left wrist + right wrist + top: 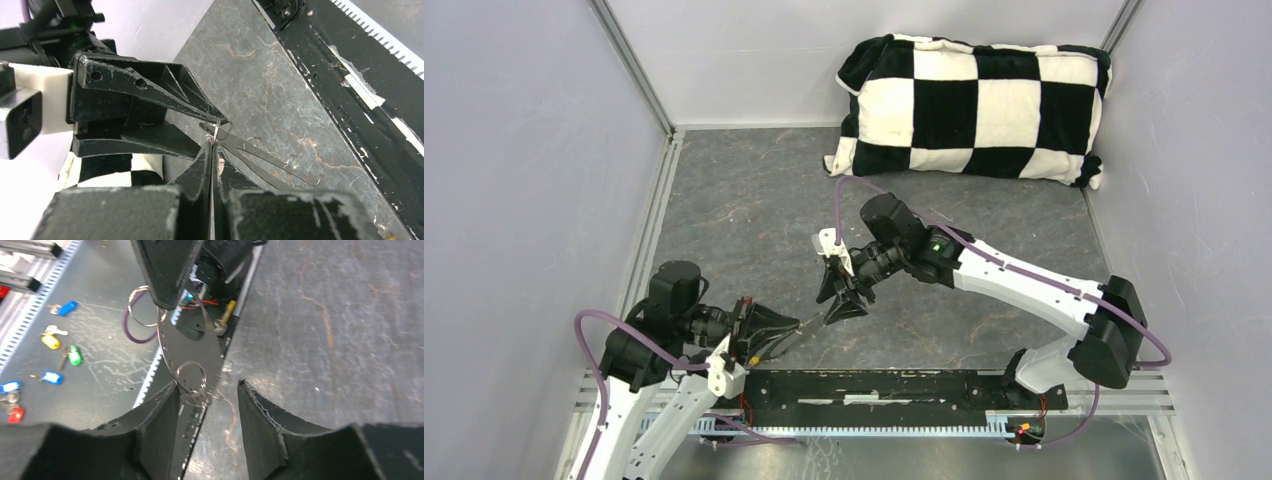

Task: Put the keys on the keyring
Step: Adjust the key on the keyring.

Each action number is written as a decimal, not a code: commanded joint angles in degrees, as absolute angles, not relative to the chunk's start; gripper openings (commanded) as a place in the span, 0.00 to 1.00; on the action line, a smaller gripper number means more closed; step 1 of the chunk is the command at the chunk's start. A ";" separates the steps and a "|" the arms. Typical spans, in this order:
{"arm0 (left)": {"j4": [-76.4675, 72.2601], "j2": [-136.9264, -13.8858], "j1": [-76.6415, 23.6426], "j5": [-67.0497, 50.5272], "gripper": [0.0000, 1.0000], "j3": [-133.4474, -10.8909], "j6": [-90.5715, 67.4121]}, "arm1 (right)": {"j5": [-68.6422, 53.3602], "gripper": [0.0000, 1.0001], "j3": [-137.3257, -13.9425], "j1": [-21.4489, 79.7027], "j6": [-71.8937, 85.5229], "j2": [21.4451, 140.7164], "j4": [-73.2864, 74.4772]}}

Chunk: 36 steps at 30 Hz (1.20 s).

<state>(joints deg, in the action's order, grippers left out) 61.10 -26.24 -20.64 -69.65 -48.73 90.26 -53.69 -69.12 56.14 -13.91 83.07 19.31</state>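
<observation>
Table (744, 200): dark grey, marbled.
Far right: checkered pillow (974, 105) is lying flat.
Shiny near ledge (100, 315): yellow key (50, 341) and green key (74, 356) are lying close together.

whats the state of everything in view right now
left gripper: shut on the keyring
right gripper: open around the keyring
keyring: held up by the left gripper
yellow key: lying loose, off the keyring
green key: lying loose, off the keyring
pillow: lying flat, untouched

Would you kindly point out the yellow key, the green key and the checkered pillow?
yellow key (50, 341), right wrist view, on its plastic head.
green key (74, 356), right wrist view, on its plastic head.
checkered pillow (969, 110), top view, on its middle.
</observation>
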 commanded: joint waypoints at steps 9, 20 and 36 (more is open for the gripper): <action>61.27 -31.41 -20.55 -67.13 0.02 -51.85 80.00 | -31.54 0.61 -72.62 56.19 -20.13 73.06 22.14; 55.52 -36.21 -20.57 -63.17 0.02 -52.65 62.84 | -30.55 0.53 -69.55 62.82 -19.28 71.14 15.33; 50.00 -33.23 -20.56 -61.35 0.02 -51.59 55.54 | -25.88 0.40 -71.97 68.28 -17.51 77.28 15.25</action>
